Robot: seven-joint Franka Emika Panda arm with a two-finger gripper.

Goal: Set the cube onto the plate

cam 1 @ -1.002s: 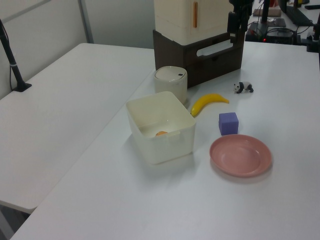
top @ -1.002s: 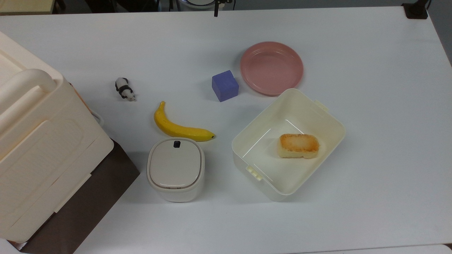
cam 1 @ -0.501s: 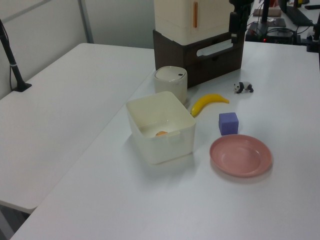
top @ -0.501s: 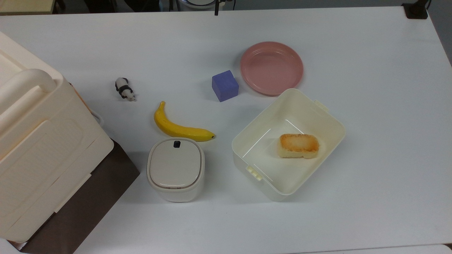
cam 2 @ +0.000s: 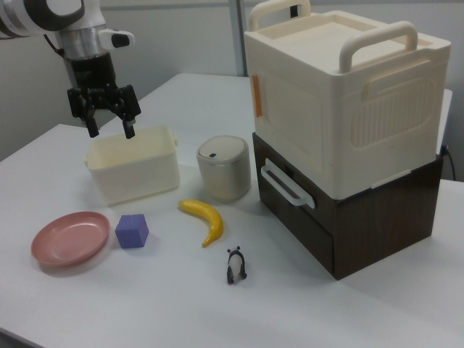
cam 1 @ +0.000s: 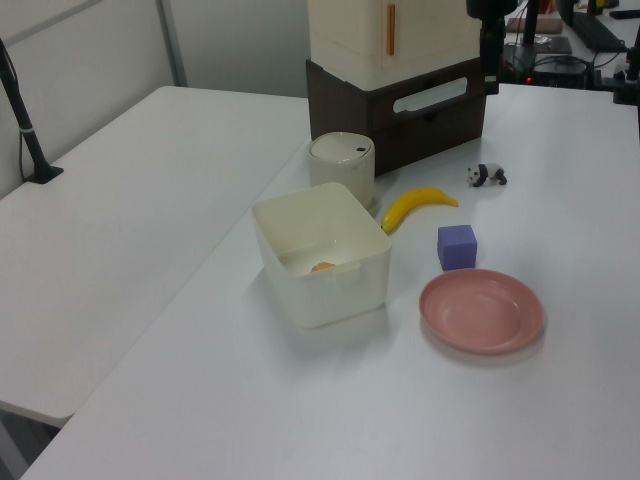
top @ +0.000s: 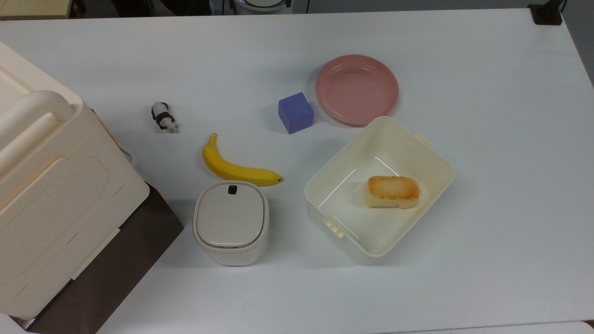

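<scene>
Taken left to right in the right view. The round shallow dusty-pink plate (cam 2: 70, 238) lies flat on the white table (cam 2: 304, 304) at the right view's far left, with nothing on it. Just beside it, on the right view's right, the small matte blue-purple cube (cam 2: 132, 231) rests on the table, close to the rim but apart from it, and held by nothing. In the top view the cube (top: 295, 112) sits just off the top view's left of the plate (top: 357, 89).

Above and behind both, the black two-finger gripper (cam 2: 106, 121) hangs from the white arm, raised in the air, fingers spread apart and empty. It appears in front of the far rim of the cream rectangular plastic tub (cam 2: 133, 170). The tub holds a golden-brown bread-like block (top: 392, 191).

Next stands a small beige rounded bin with a closed lid (cam 2: 224, 167). A yellow banana (cam 2: 205, 220) lies in front of it. A small black-and-white panda figure (cam 2: 235, 265) stands nearer the camera.

At the right view's right, a large cream storage box with two handles (cam 2: 341, 94) sits on a dark brown drawer unit (cam 2: 362, 217).
</scene>
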